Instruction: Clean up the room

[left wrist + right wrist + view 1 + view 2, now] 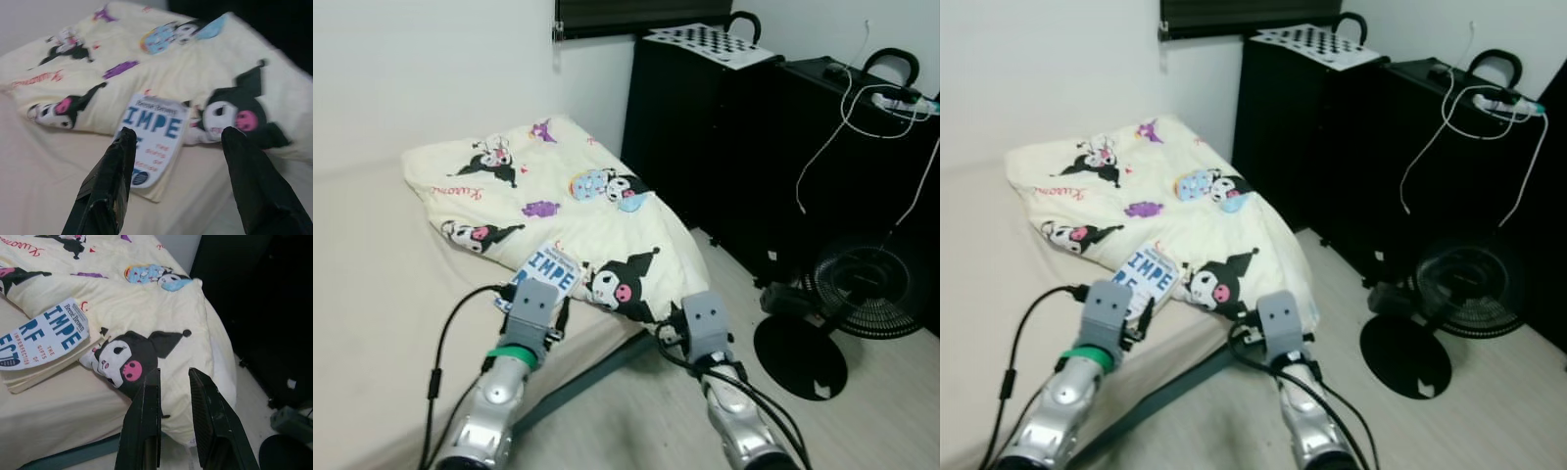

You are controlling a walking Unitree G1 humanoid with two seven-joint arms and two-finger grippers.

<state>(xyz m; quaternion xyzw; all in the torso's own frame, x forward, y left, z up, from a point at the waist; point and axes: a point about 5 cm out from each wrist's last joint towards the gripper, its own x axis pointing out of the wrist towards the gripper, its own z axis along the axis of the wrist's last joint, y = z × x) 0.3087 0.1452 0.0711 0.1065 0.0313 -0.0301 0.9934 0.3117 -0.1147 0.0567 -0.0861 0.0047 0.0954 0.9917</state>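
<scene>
The bed [372, 294] is taking up the whole left side of the room, its pale sheet lying bare near the camera, and along the far wall the black cabinets [705, 117] are standing with a checkerboard sheet [710, 41] on top and a white cable [842, 117] trailing down their front. Sprawling over the bed's far corner is the cream blanket [558, 186] with its cartoon prints, bunched up and spilling over the bed's edge toward the floor, so nothing is looking folded or straightened yet. On the wooden floor to the right a black fan [862, 289] is sitting on its round base. Down to the small stuff: a white book [154, 134] with big blue letters is lying on the sheet, its top edge tucked against the blanket's fold. The left claw [178, 142] is hovering just short of that book, fingers spread wide and holding nothing, the book sitting between them in the wrist view. The right claw [173, 377] is hanging over the blanket's drooping corner by a black cartoon print, fingers only a narrow gap apart and empty. By my reading the tidy-up is barely beginning: the book wants lifting off the bed, and the blanket is waiting to be sorted.
</scene>
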